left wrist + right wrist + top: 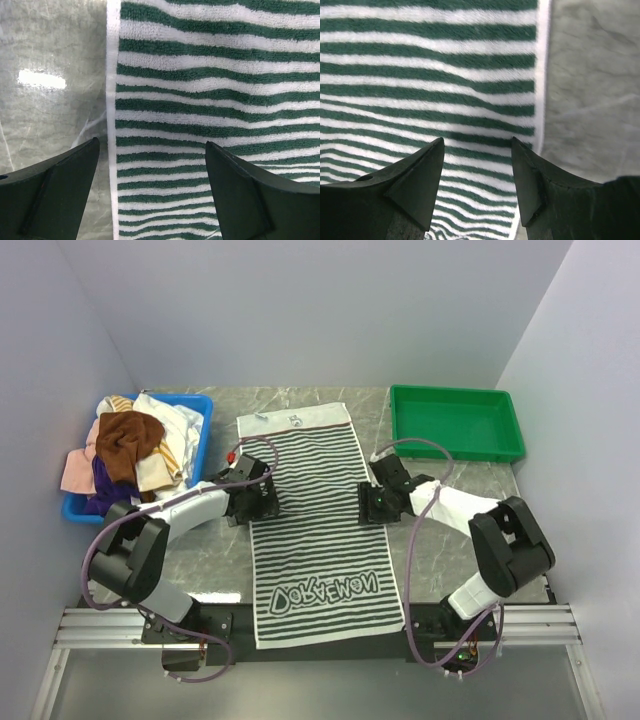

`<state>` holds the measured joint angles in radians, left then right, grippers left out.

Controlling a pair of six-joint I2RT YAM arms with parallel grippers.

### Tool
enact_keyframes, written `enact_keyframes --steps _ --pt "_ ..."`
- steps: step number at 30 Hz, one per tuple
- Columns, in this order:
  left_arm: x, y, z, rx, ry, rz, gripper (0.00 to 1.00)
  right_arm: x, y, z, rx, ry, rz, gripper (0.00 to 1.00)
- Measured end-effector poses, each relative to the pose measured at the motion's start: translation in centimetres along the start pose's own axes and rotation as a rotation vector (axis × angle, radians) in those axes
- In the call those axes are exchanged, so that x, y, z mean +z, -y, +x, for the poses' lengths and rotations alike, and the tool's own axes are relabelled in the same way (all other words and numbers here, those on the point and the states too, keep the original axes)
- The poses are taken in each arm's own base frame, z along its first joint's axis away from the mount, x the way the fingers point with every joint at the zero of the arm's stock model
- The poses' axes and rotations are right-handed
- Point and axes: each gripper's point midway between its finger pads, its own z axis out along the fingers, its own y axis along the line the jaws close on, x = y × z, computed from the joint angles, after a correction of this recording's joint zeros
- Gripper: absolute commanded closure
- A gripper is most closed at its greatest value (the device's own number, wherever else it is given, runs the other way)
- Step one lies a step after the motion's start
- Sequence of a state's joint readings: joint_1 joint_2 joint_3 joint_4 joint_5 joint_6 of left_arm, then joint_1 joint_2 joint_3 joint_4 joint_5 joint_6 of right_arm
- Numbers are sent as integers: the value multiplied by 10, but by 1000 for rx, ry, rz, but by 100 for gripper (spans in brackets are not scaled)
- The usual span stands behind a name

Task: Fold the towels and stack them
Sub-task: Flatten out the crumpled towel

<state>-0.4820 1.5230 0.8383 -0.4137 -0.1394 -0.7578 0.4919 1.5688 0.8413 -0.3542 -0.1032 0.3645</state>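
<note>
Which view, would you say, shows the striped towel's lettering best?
The top external view: the whole striped towel lies flat, lettering at its near end. Both wrist views show only stripes and one white edge.

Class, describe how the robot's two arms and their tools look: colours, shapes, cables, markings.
Both the left arm and right arm have white links and black joints. Mauve cables loop along each. The left tool and right tool have two dark, tapering fingers. A green light marks the right wrist.
</note>
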Motion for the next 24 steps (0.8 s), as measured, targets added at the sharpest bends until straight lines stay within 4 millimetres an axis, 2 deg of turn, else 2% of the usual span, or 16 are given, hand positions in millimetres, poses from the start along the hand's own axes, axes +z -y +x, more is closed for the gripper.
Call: enact_keyframes --steps 4,7,10,13,15,18,21,24 --pt "-2 -2 1 -2 -8 -11 7 -15 1 3 -17 23 4 37" --pt "-9 1 -6 -6 4 -12 8 -32 -6 -10 -44 79 -18 37" --pt "-20 15 -27 -13 48 13 8 -45 -15 -37 -69 146 -29 39" --pt "-31 37 -58 -22 113 46 9 -49 -30 -80 -96 214 -33 43" --pt "-31 55 -82 -23 152 65 10 -45 -37 -103 -111 239 -29 52" --pt "-18 73 -107 -18 178 58 11 -28 -46 -134 -120 258 -23 56" --pt "8 80 -120 0 166 22 14 -6 -49 -146 -122 239 -10 56" --pt "30 77 -118 14 134 -15 14 16 -46 -147 -124 203 10 56"
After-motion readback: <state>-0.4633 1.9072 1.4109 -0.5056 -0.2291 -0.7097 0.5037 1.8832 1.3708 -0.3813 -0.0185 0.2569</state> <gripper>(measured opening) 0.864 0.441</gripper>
